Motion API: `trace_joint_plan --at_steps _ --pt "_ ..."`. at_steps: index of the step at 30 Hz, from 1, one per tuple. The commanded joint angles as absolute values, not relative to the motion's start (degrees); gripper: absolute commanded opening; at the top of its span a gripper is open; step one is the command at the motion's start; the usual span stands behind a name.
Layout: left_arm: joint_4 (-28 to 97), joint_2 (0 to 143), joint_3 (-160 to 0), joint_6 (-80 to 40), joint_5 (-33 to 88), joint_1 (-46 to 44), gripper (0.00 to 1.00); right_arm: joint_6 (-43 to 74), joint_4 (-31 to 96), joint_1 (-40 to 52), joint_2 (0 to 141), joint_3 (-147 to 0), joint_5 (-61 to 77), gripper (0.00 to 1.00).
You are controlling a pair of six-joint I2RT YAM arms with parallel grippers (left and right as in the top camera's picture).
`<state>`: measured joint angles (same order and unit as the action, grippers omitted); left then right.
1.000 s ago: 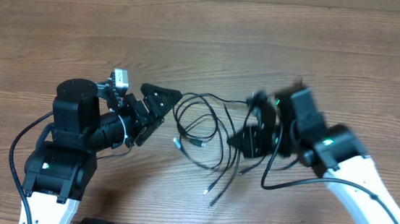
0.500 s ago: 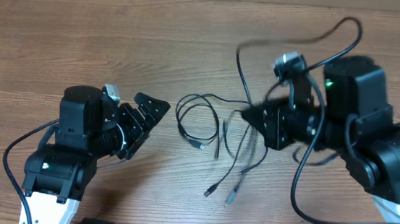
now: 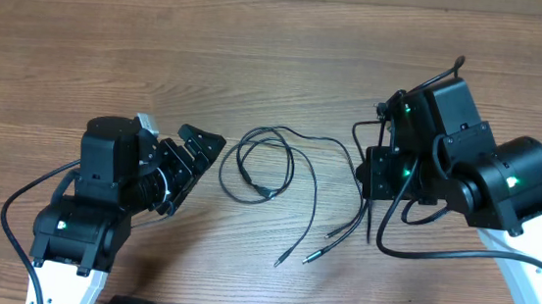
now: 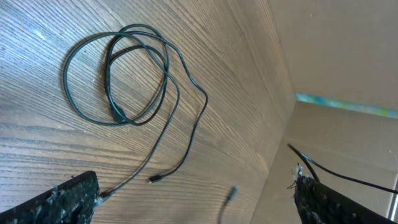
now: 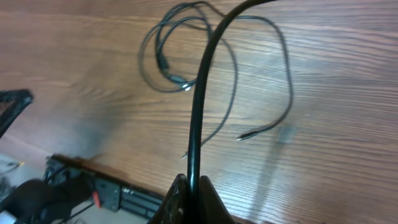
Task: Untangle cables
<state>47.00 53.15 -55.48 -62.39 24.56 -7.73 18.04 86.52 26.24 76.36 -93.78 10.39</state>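
The left gripper [image 3: 200, 158] is wide open and holds nothing. It sits just left of the cables [image 3: 265, 192]. They lie in loose loops in the middle of the table [image 3: 260, 53], with their ends pointing to the near side. On the right, the right gripper [image 5: 190, 190] is squeezed tight on one black cord, probably one of those cables.

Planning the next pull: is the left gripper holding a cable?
No, the left gripper stands open beside the cables, which lie on the table, with nothing between its fingers.
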Motion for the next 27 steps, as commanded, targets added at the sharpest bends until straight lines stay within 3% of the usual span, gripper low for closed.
trace_joint_plan --at_steps 1,10,16,18,27 --pt "47.0 52.9 -56.1 -61.3 23.5 -7.4 1.00 19.7 85.7 26.0 75.3 -94.1 2.6 0.04" --pt "47.0 52.9 -56.1 -61.3 23.5 -7.4 1.00 19.7 84.1 25.7 76.3 -94.1 -38.8 0.04" --pt "47.0 52.9 -56.1 -61.3 23.5 -7.4 1.00 14.9 82.5 21.4 79.4 -94.1 -48.1 0.05" --pt "47.0 52.9 -56.1 -61.3 23.5 -7.4 1.00 13.5 78.3 16.3 81.1 -94.1 -48.8 0.10" --pt "47.0 52.9 -56.1 -61.3 23.5 -7.4 1.00 13.6 71.5 -14.1 88.8 -94.1 -43.4 0.04"
